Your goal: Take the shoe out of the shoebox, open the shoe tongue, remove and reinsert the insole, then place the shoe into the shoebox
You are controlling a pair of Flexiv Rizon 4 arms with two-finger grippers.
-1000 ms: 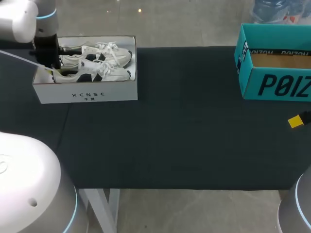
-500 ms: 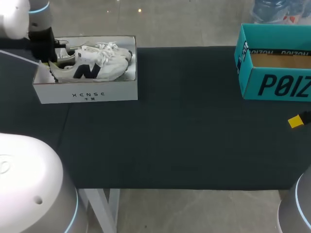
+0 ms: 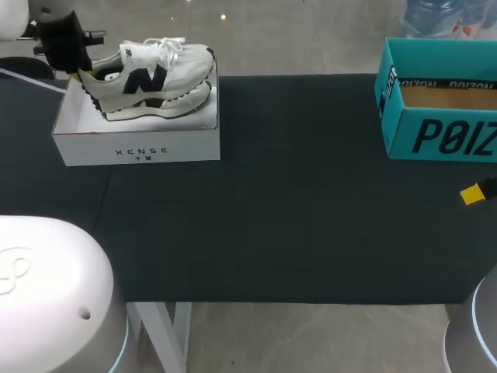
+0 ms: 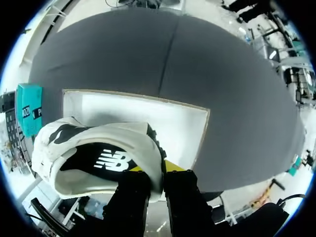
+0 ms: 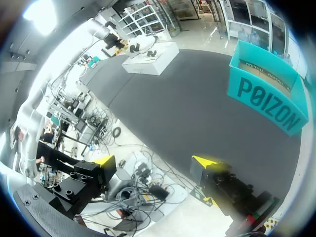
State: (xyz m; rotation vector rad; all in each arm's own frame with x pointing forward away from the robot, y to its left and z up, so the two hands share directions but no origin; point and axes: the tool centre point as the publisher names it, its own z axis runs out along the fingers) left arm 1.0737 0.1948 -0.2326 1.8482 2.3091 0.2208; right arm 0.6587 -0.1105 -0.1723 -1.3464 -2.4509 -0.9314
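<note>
At about 10 o'clock on the dark bench [image 3: 295, 202], the left tool [image 3: 76, 71] pinches the heel collar of the white shoe [image 3: 151, 78], one finger on each side. The shoe hangs above the white shoebox [image 3: 136, 144], sole down and toe pointing toward 3 o'clock. In the left wrist view, the left tool [image 4: 159, 174] grips the heel rim of the shoe [image 4: 94, 155], with the open shoebox [image 4: 158, 113] below and ahead of it. A teal box [image 3: 439, 116] stands open at about 2 o'clock. At 3 o'clock, near the bench edge, the right tool [image 5: 155, 163] is spread wide with nothing between its yellow tips.
</note>
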